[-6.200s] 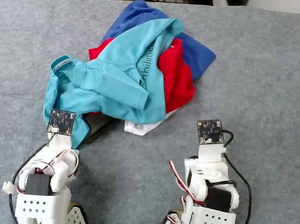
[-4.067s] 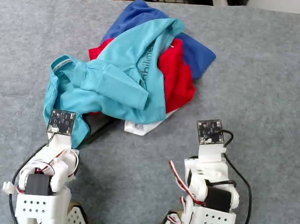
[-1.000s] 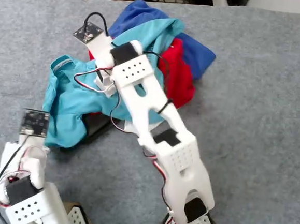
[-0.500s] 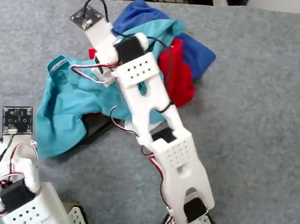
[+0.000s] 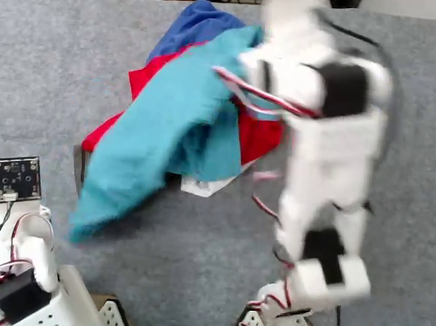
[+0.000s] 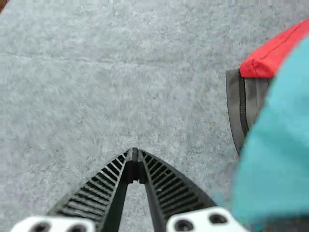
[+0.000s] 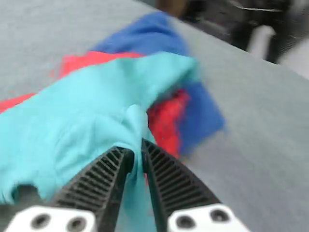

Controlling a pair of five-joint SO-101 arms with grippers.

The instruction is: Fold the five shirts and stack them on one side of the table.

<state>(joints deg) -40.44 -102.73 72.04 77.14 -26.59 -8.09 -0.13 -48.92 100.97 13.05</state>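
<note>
Our right gripper pinches the teal shirt draped over the red shirt, while our left gripper sits closed, empty, above the table.

Bright, even light; faint shadow beneath the teal shirt.

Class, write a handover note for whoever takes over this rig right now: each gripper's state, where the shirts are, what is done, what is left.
Left gripper: shut, empty, over bare table.
Right gripper: shut on the teal shirt, which drapes over the pile.
Pile, mid-table: red shirt, blue shirt, white shirt, dark grey shirt.
Done: nothing folded, no stack.
Left: fold all five, stack them on one side.
</note>
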